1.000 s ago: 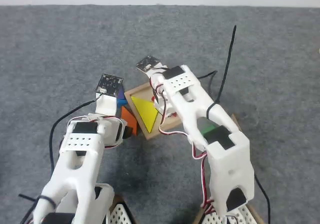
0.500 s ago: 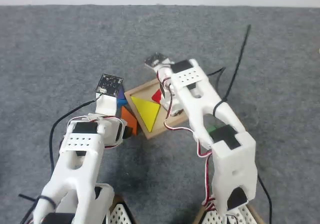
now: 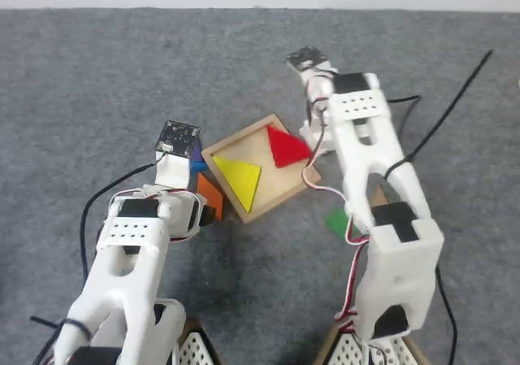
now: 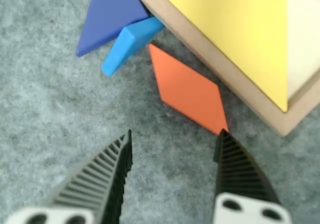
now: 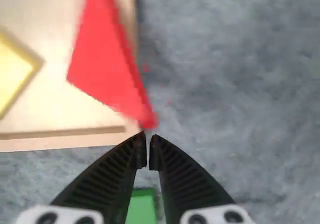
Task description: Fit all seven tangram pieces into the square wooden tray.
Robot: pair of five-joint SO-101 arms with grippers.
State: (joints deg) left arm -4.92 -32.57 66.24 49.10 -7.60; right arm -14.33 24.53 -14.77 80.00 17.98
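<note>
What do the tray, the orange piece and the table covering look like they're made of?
Tray: likely pale unpainted wood; light tan, matte rim with faint grain.
Orange piece: painted wood or plastic, hard to tell which; flat, even colour, crisp edges, no gloss.
Table covering: grey felt or short carpet; fuzzy, mottled fibres.

Colours: yellow triangle, red triangle, orange parallelogram, green piece.

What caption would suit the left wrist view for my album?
Open hand near an orange piece, a blue triangle and the tray holding a yellow triangle.
</note>
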